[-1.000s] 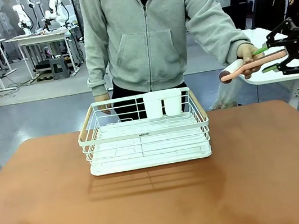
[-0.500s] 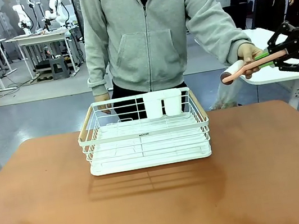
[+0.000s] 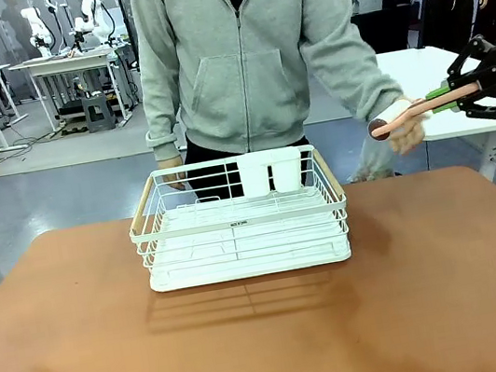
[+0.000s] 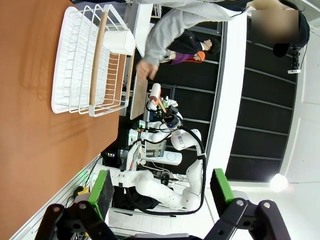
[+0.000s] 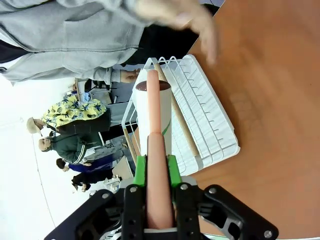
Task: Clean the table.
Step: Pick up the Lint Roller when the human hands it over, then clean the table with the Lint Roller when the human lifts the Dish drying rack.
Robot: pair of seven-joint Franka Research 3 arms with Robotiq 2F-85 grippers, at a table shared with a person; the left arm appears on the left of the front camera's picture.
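Observation:
A lint roller [image 3: 395, 117] with a pink handle and white roll hangs in the air past the table's far right corner, and my right gripper [image 3: 445, 98] is shut on its handle. In the right wrist view the roller [image 5: 154, 125] points away from the gripper [image 5: 156, 172], its handle squeezed between the green pads. The person's hand [image 3: 408, 135] hovers just below the roll, apart from it. The reddish-brown table [image 3: 271, 333] lies below. My left gripper [image 4: 161, 190] is open, high above the table [image 4: 30, 125], holding nothing.
A white wire rack [image 3: 239, 220] with two white cups stands at the table's far middle, in front of the person in a grey hoodie. A white-topped table [image 3: 456, 68] sits behind my right gripper. The near half of the table is bare.
My right gripper closed on the roller's handle. The person's hand let go of the roller and dropped slightly below it.

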